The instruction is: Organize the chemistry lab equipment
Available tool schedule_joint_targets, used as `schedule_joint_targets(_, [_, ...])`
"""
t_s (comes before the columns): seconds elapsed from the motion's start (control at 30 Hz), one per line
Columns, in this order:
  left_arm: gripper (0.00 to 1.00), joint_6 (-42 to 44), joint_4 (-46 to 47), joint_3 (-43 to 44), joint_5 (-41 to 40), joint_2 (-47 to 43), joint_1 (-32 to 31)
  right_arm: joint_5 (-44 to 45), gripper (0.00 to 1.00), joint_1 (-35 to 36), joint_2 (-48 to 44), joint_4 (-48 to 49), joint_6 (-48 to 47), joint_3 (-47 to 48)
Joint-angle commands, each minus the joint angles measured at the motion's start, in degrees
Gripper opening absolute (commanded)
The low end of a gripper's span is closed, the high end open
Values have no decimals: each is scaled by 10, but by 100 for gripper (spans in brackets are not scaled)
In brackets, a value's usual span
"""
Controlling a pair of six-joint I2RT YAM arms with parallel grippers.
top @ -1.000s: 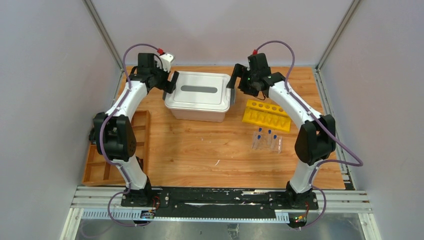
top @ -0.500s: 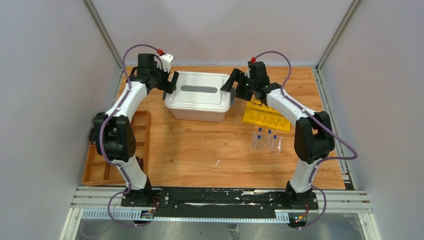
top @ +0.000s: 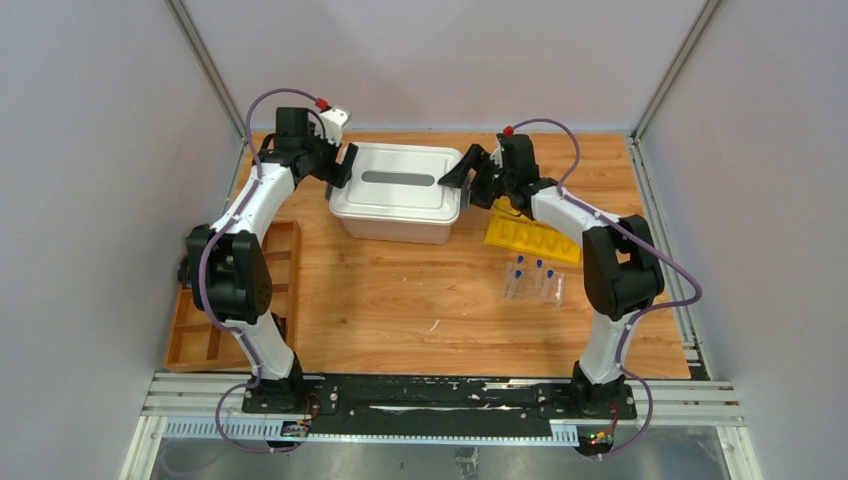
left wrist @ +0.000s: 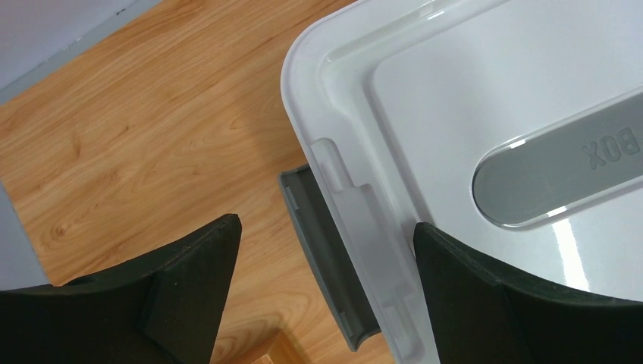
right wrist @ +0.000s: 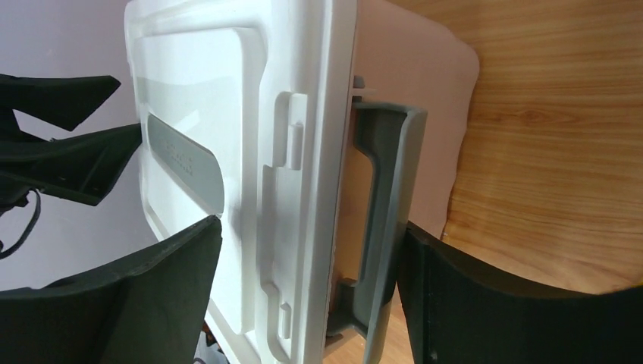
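Note:
The yellow tube rack (top: 533,232) lies right of the bin. In front of it lie clear blue-capped tubes. Beaker, funnel, rods, triangle and clip are out of view. My left gripper (top: 345,166) is open at the bin's left end; in the left wrist view (left wrist: 326,292) its fingers straddle the white lid's edge (left wrist: 356,220) and the grey handle (left wrist: 322,254). My right gripper (top: 464,172) is open at the bin's right end; in the right wrist view (right wrist: 311,292) it straddles the lid edge (right wrist: 303,189) and the grey handle (right wrist: 387,220), which lies against the right finger.
The bin with the white lid (top: 395,188) stands at the back centre. A wooden compartment tray (top: 200,315) lies along the left table edge. Grey walls stand on three sides. The bin's pale pink wall (right wrist: 421,83) shows in the right wrist view.
My right gripper has swung left and down to the bin's right end, its jaws now around the lid edge and handle. The left arm has not moved.

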Motion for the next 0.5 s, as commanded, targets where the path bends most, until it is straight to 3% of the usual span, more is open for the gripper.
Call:
schedule_joint_targets(0.0, [89, 11, -4, -5, 6, -20, 1, -34, 82, -4, 6, 48, 40, -10])
schedule_joint_targets(0.27, [84, 12, -15, 5, 17, -14, 0, 32, 56, 12, -30, -2, -2, -8])
schedule_joint_targets(0.47, [82, 12, -21, 6, 26, -16, -5, 85, 54, 31, -23, -94, -47, 40])
